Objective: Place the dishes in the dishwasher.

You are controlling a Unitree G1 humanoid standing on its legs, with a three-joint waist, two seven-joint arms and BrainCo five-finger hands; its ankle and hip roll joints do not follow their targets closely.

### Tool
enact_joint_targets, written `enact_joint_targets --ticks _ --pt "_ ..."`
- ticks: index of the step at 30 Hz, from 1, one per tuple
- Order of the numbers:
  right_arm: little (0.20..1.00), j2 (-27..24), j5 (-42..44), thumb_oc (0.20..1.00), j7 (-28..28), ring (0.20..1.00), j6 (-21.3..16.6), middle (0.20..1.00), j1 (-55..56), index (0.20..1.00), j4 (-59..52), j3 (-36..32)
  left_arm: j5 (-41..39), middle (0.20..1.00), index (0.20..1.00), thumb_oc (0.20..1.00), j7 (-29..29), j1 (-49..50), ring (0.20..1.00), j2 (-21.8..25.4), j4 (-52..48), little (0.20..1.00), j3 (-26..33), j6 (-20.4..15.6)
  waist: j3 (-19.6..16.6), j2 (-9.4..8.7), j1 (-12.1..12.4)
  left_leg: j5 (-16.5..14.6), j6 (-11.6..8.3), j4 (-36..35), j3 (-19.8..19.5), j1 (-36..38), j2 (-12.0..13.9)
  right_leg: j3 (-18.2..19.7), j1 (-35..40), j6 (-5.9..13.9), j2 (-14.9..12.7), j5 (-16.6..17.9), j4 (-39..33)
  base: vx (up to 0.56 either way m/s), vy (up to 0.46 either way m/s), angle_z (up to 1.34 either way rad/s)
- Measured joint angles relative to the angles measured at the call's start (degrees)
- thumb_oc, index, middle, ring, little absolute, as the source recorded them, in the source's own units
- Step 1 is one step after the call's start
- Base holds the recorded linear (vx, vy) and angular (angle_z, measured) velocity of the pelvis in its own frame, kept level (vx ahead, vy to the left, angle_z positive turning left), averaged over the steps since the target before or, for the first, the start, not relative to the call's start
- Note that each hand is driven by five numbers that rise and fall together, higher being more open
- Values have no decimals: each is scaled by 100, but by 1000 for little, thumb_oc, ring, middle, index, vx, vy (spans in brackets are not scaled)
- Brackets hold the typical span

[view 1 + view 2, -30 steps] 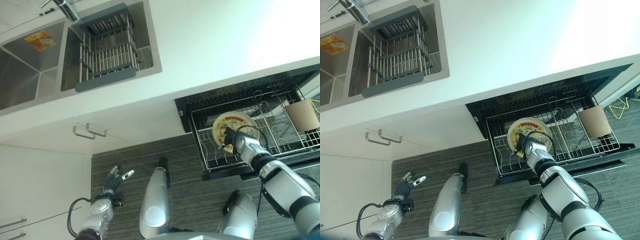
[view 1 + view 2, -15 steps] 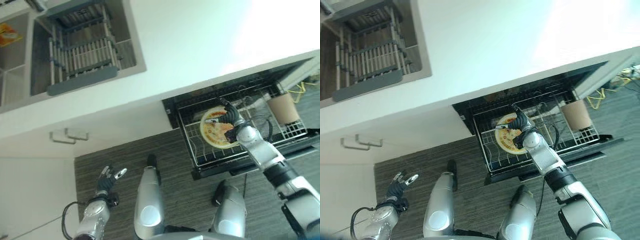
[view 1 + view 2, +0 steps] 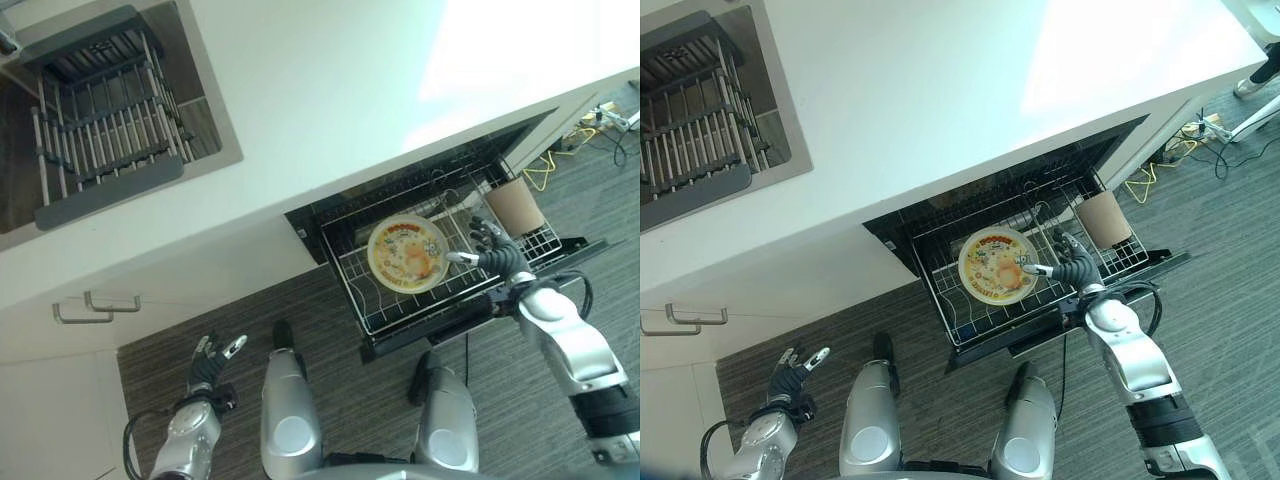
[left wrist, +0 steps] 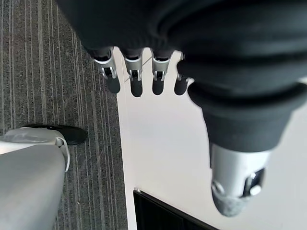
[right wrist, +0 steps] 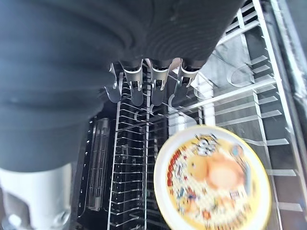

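The plate [image 3: 406,253] lies in the dishwasher rack [image 3: 372,312], just left of the right hand [image 3: 491,250], whose fingers are spread and hold nothing.

Head stereo pair looks down, shares dishwasher rack [image 3: 430,270]; wrist cams v. close, along own fingers.

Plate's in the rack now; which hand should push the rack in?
Probably the right hand: it hangs open over the pulled-out rack beside the plate. The left hand is low by the cabinets, far off.
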Motion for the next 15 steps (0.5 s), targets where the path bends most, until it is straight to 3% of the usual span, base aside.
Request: enact_joint_targets --ticks 5,9,13,15 --pt "1000 16 217 1000 258 1000 -42 1000 201 1000 -433 -393 8 1000 1000 1000 59 87 1000 -39 12 1000 18 34 -9 -31 -53 -5 3 -47 32 161 20 -6 166 0 48 17 -92 41 -16 -3" --pt "1000 105 223 1000 432 1000 -375 1000 441 1000 -933 -749 19 1000 1000 1000 128 191 1000 -102 82 1000 192 34 -70 -119 -137 -11 13 -114 68 268 41 -2 310 13 113 129 -304 25 -11 -5" --pt "1000 119 228 1000 593 1000 -664 1000 711 1000 -1025 -911 173 1000 1000 1000 136 341 1000 -186 354 1000 206 29 -311 -229 -220 3 50 -407 243 507 5 32 558 29 182 393 -862 40 -24 -15" --pt "1000 137 349 1000 753 1000 -874 1000 877 1000 -1082 -974 178 1000 1000 1000 150 495 1000 -268 543 1000 206 -25 -556 -273 -255 144 61 -778 387 791 -25 15 860 92 283 702 -1432 34 -31 -16"
